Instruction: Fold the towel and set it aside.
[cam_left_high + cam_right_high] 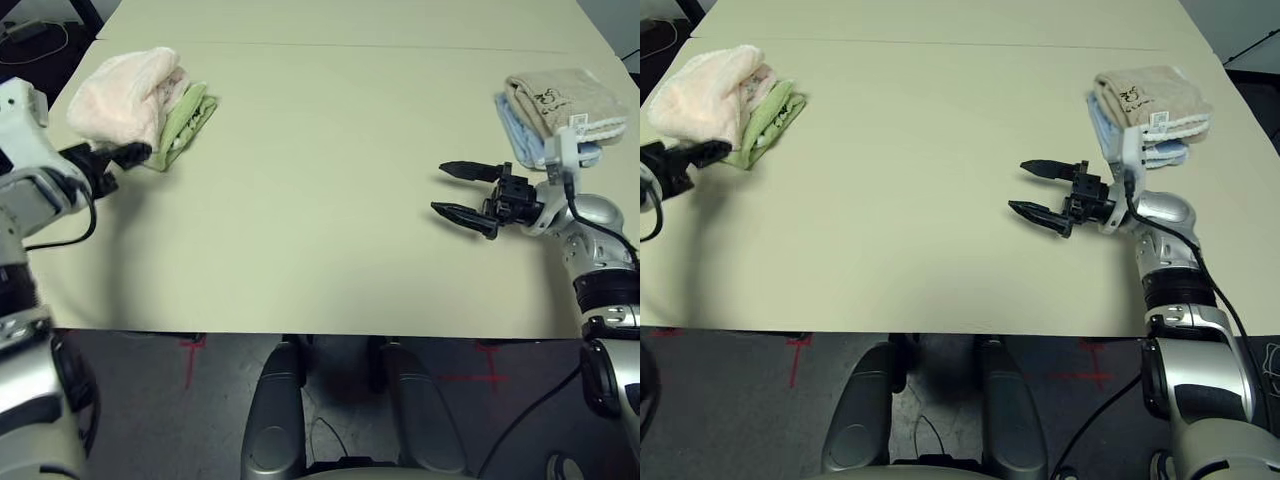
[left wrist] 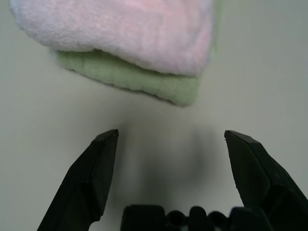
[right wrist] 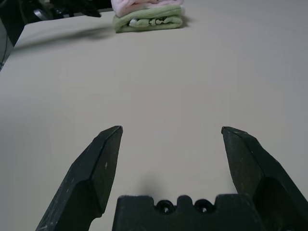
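Well, the folded pale pink terry towel sat atop the green folded towel near the bench's far left corner; left pincer and right pincer gaped wide, empty. Job looked done.

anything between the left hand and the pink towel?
Nothing. In the left wrist view, bare table separates the open left hand from the pink towel, stacked on the green towel.

A pale pink terry towel, folded into a soft, rounded bundle, sits atop a folded green towel at the far left of the beige counter. The green towel's edge pokes out beneath it on the right side. Nothing grips the pink towel.
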Tool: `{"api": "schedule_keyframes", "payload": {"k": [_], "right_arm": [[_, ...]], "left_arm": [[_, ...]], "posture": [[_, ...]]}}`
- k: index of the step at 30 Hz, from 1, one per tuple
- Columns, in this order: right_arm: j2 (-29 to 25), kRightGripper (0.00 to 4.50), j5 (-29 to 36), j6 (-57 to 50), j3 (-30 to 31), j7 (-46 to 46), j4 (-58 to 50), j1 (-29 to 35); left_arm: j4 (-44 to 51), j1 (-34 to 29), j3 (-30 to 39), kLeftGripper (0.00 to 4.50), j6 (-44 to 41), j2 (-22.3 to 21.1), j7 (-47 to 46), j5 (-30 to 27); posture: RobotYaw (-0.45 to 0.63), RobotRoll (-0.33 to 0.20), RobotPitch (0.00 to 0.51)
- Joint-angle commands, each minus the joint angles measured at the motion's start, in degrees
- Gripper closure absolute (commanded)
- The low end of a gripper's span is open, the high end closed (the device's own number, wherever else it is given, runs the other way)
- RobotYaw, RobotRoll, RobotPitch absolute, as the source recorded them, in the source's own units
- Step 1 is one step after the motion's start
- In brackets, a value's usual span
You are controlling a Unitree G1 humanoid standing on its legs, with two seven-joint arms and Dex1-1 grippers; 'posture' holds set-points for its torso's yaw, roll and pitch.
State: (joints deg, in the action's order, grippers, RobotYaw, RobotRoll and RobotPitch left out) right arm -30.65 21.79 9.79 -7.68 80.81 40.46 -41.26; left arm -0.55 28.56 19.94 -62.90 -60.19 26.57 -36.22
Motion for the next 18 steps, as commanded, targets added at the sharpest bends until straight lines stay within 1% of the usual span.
{"api": "schedule_keyframes", "payload": {"k": [1, 3, 4, 7, 9, 11, 13, 14, 18], "right_arm": [[0.25, 0.00, 0.53, 0.11, -0.46, 0.02, -0.02, 0.18], [0.32, 0.00, 0.71, -0.15, -0.51, 0.11, -0.04, -0.02], [0.28, 0.00, 0.79, -0.31, -0.57, 0.12, 0.08, -0.27], [0.37, 0.00, 0.93, -0.23, -1.04, -0.62, 1.07, -1.43], [1.03, 0.00, 1.05, -0.29, -1.26, -1.71, 1.46, -2.22], [1.68, 0.00, 1.08, -0.15, -1.23, -2.26, 1.59, -2.66], [2.36, 0.00, 0.90, -0.03, -0.96, -2.89, 1.53, -2.91], [2.89, 0.00, 0.04, 1.31, -0.93, -4.68, 2.21, -3.21], [5.27, 0.00, -0.67, 2.81, -1.09, -9.44, 3.17, -3.92]], "left_arm": [[6.97, -0.40, -1.61, 0.03, 5.04, -3.19, 6.51, 0.92], [8.07, 1.55, -1.66, 0.03, 7.42, -2.59, 8.24, 0.77], [8.96, 2.18, -2.93, 0.03, 11.41, -2.69, 11.21, 1.55], [9.27, 4.00, -5.99, 0.03, 22.92, 0.03, 19.65, 2.46], [6.68, 5.59, -9.20, 0.03, 29.53, 2.67, 22.86, 4.98], [3.90, 7.27, -11.53, 0.03, 33.55, 5.01, 24.61, 7.12], [-0.07, 9.12, -14.53, 0.03, 39.51, 7.19, 27.19, 10.44], [-1.70, 9.83, -15.44, 0.03, 41.71, 8.18, 28.30, 11.46], [-9.84, 12.78, -18.80, 0.03, 49.07, 15.41, 30.23, 14.61]], "posture": [[0.10, 0.000, 0.264], [0.11, 0.000, 0.262], [0.11, 0.000, 0.261], [0.09, 0.000, 0.257], [0.09, 0.000, 0.257], [0.09, 0.000, 0.257], [0.08, 0.000, 0.258], [0.08, 0.000, 0.258], [0.06, 0.000, 0.253]]}}
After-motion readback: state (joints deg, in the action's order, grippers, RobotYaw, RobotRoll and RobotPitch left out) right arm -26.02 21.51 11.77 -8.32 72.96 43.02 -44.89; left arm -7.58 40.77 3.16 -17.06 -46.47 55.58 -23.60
